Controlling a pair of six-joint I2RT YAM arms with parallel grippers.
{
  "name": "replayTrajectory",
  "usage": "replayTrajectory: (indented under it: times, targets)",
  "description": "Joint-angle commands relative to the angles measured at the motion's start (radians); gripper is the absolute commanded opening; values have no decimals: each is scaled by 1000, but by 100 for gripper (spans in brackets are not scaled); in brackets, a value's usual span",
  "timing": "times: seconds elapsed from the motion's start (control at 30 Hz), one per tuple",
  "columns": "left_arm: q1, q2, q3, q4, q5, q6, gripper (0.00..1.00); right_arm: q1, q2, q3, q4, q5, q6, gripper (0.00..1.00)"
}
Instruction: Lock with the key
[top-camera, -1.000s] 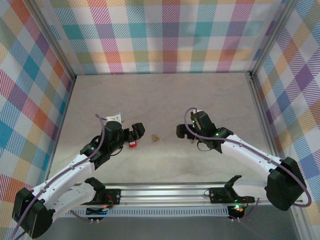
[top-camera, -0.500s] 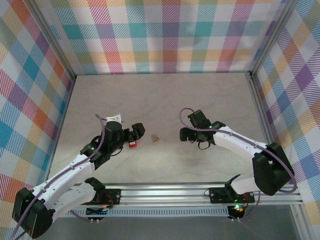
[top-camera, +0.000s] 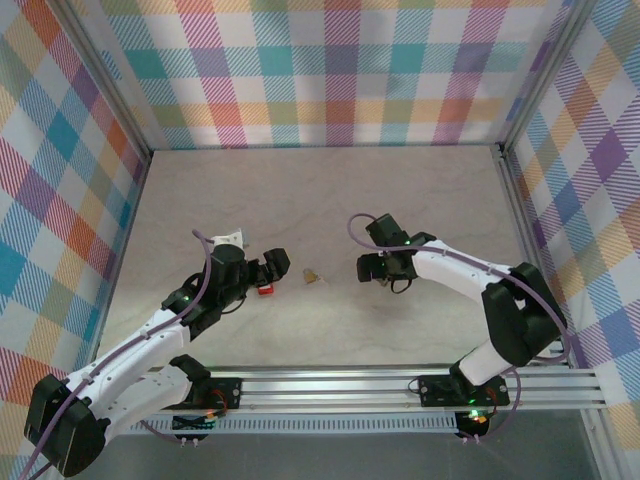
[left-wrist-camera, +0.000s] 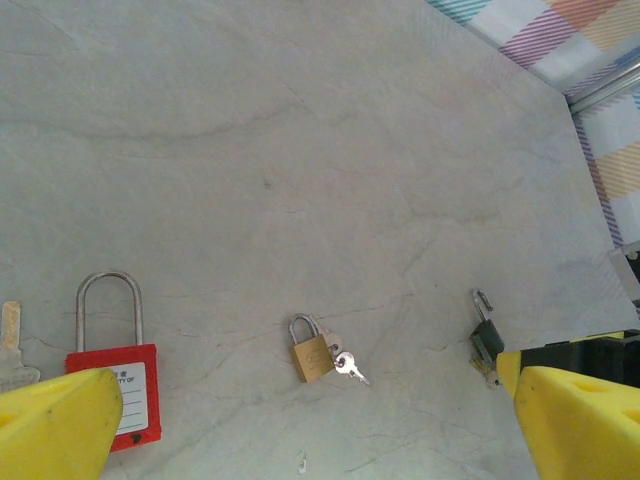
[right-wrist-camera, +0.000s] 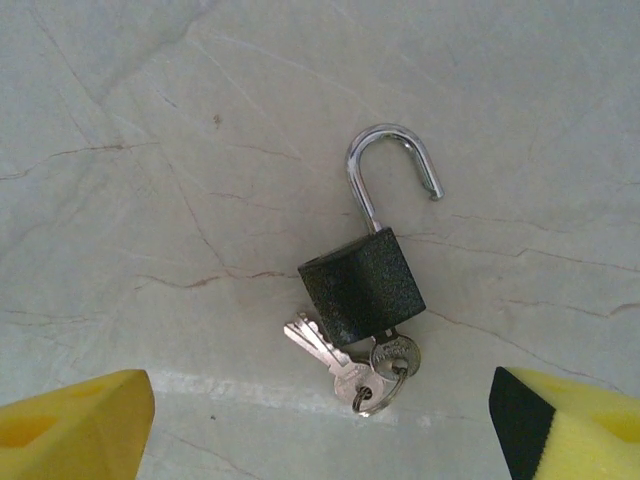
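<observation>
Here, black open-shackled padlock (right-wrist-camera: 362, 283)

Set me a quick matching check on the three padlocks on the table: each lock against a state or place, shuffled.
Locks:
1 red padlock
2 brass padlock
3 black padlock

States and places:
A shackle swung open
B lies between the other two
C white label on its body

Pairs: 1-C, 2-B, 3-A

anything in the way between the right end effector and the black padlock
Nothing visible does. The black padlock lies on the table just ahead of the right end effector, whose fingers stand wide apart; its shackle is open and the keys sit at its base.
</observation>
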Motion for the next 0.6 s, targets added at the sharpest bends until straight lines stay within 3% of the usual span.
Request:
replayTrajectory:
  times: [0.0, 0.57]
  targets:
    - [-3, -13, -15, 27, -12, -8, 100, -11, 28, 25, -28, -10, -25, 85]
    - [-3, -17, -24, 31, -12, -7, 100, -32, 129, 48, -11, -18, -42, 71]
